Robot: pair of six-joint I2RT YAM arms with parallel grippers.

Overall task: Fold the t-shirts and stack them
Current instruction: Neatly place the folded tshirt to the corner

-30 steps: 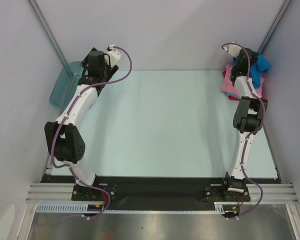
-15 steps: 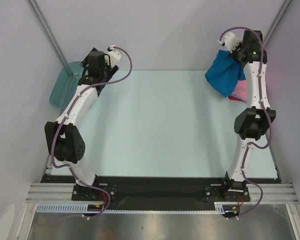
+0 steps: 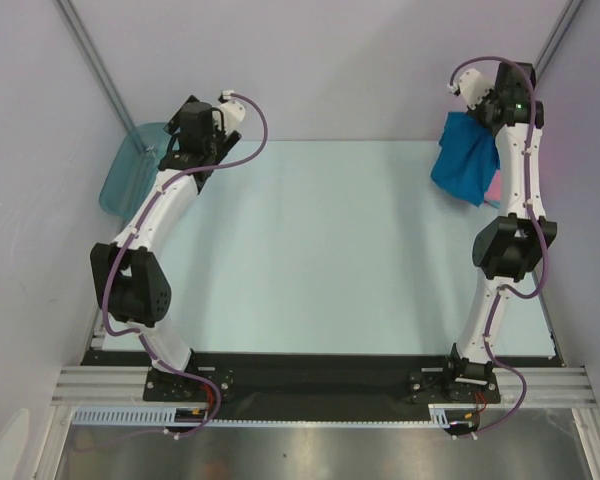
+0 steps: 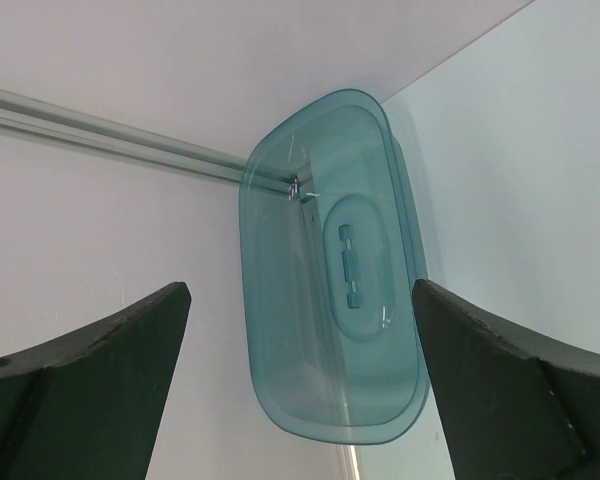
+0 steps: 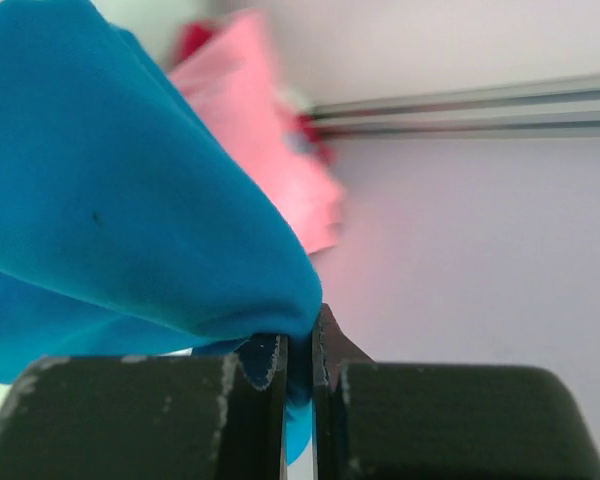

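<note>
One blue t-shirt [image 3: 465, 165], on the far-right pile a sec ago, now hangs lifted from the right gripper [image 5: 298, 352] clamped on its edge, pink t-shirt [image 5: 255, 120] left below, left gripper [image 4: 300, 300] idle w/ jaws spread wide, so laying it flat is prob. next.

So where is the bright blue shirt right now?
In the top view the blue shirt hangs over the far right corner of the table, pinched in the right gripper, with the pink shirt peeking out beside it.

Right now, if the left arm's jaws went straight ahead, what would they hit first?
Most likely the teal tub, which sits centred between the open left jaws. How far off it is, the picture cannot say.
</note>
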